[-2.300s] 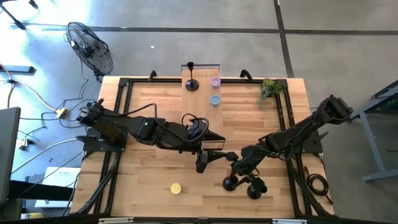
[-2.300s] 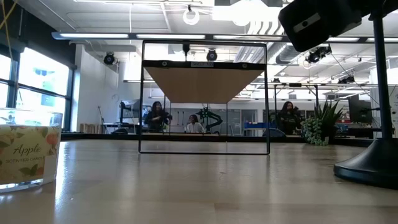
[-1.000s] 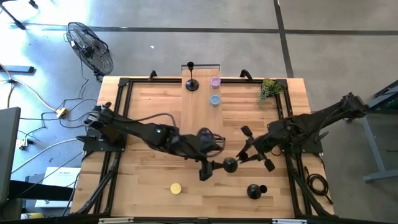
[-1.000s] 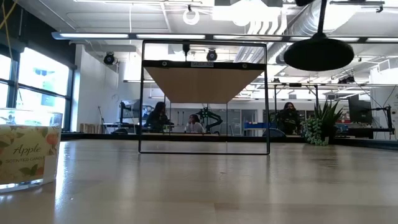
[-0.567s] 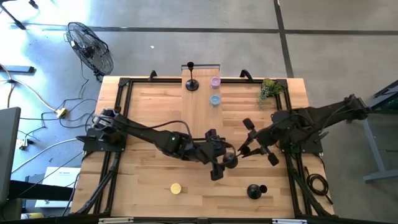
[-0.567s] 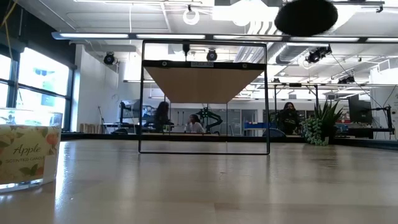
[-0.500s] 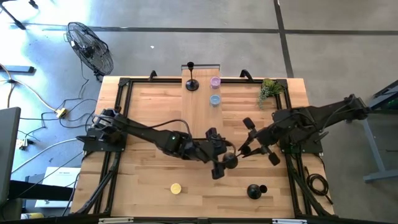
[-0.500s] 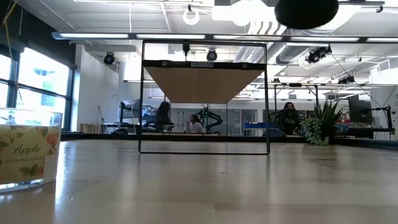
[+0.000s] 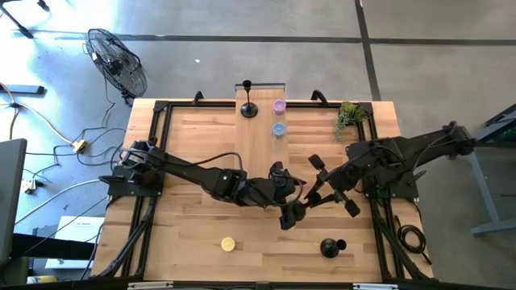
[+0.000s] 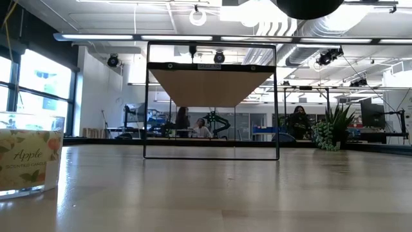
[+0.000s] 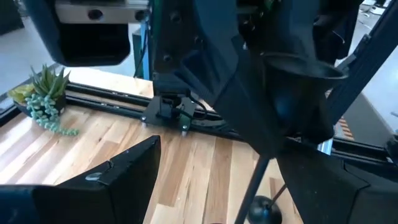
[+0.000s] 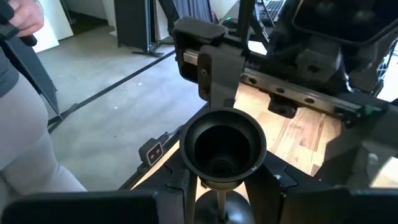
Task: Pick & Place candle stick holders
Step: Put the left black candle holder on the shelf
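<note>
Two grippers meet mid-surface in a handover: the right gripper (image 9: 316, 196) clamps a candle stick holder (image 9: 295, 211) aloft; the left gripper (image 9: 284, 200), spread, brackets its base. Next, probably, it must close.

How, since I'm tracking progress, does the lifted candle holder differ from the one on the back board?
The lifted holder is held aloft, tilted, by the right gripper; the back holder stands upright, untouched, on its board. Both are matte black.
</note>
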Tool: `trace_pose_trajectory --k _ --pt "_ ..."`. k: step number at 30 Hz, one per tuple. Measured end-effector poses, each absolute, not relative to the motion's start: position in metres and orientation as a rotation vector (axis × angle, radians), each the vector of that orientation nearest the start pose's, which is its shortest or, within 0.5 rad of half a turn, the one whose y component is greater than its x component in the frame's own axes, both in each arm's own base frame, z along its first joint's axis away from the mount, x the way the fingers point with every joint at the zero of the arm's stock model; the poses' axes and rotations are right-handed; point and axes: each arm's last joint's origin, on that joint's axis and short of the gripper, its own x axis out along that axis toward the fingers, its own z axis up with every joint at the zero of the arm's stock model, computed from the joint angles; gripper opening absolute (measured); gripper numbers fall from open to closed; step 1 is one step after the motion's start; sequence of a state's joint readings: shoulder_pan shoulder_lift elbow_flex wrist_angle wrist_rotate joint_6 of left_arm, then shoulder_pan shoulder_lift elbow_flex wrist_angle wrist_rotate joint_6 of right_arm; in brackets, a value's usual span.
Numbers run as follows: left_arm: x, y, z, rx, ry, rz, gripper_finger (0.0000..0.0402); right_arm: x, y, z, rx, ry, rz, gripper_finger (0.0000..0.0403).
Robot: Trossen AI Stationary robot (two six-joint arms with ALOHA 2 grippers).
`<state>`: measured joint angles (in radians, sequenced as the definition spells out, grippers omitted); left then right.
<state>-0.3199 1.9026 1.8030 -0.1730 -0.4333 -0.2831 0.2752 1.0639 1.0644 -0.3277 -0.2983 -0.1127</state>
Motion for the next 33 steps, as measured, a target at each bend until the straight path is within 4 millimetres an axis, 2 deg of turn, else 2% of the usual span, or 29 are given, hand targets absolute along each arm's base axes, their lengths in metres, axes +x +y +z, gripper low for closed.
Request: trace_pose_trajectory --k 13,25,29,33 --pt "0.427 -0.129 0.362 -0.171 0.248 0.131 0.0309 0.216 0.07 0.381 -0.15 0.244 0.592 0.0093" --pt "0.427 -0.13 0.361 -0.169 0.258 0.119 0.0306 0.216 0.07 0.382 -0.169 0.237 0.594 0.0093" --pt "0.427 -0.129 0.361 -0.166 0.266 0.12 0.0276 0.217 0.07 0.382 -0.172 0.235 0.593 0.0093" --pt "0.426 -0.129 0.359 -0.16 0.283 0.123 0.0222 0.217 0.07 0.382 -0.175 0.235 0.593 0.0093"
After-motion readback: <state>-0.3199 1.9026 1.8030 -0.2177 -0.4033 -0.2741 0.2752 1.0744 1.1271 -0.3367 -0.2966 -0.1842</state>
